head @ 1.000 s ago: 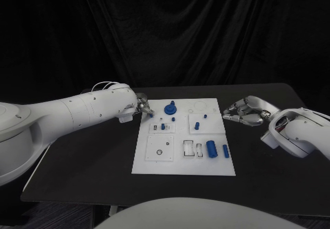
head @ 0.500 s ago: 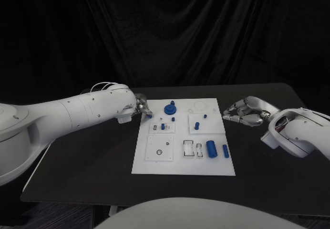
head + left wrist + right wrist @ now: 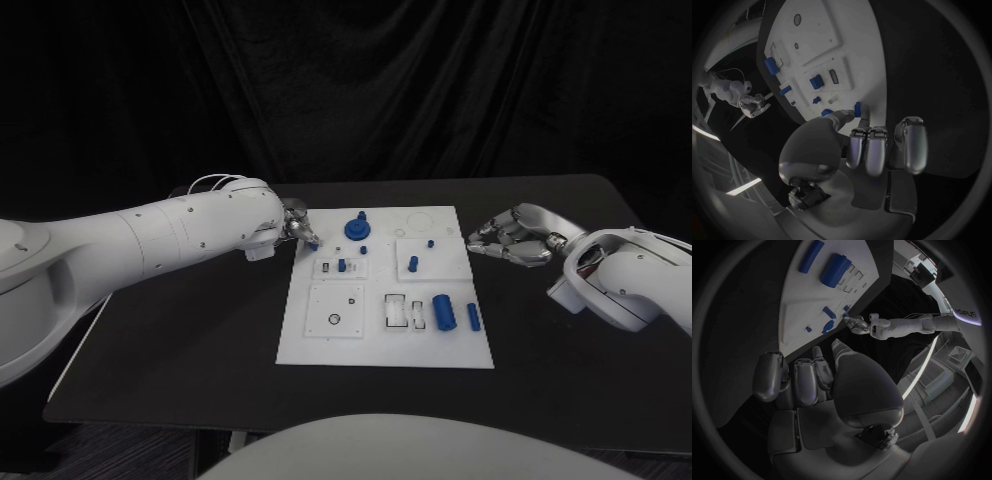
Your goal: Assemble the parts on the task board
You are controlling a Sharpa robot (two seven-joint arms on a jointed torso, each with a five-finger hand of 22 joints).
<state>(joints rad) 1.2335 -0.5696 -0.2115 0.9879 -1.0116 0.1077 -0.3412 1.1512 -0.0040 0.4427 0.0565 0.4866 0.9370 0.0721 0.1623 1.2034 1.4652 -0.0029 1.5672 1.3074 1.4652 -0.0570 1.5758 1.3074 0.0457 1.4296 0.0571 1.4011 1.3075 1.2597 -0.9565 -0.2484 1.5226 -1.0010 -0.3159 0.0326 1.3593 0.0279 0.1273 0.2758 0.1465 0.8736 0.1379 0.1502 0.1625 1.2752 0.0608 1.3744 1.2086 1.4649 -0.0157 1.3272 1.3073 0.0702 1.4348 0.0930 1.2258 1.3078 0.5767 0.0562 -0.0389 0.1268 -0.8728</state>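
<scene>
A: From the head camera, where do things stand?
B: The task board (image 3: 387, 352) lies mid-table. The left hand (image 3: 296, 226) is at the board's far left corner; the right hand (image 3: 512, 237) hangs just off its right edge, fingers curled in, nothing in them.
A: And the parts?
B: A large blue cylinder (image 3: 443, 312) and a thin blue bar (image 3: 472, 316) lie side by side near the right edge; a round blue piece (image 3: 356, 229) stands at the far side.
A: The left wrist camera?
B: The left hand (image 3: 859, 140) pinches a small blue part (image 3: 857, 109) at its fingertips, right at the board's edge.
A: The right wrist camera?
B: The right hand (image 3: 811, 377) is clenched on nothing, beside the board, where the cylinder (image 3: 833, 270) lies
</scene>
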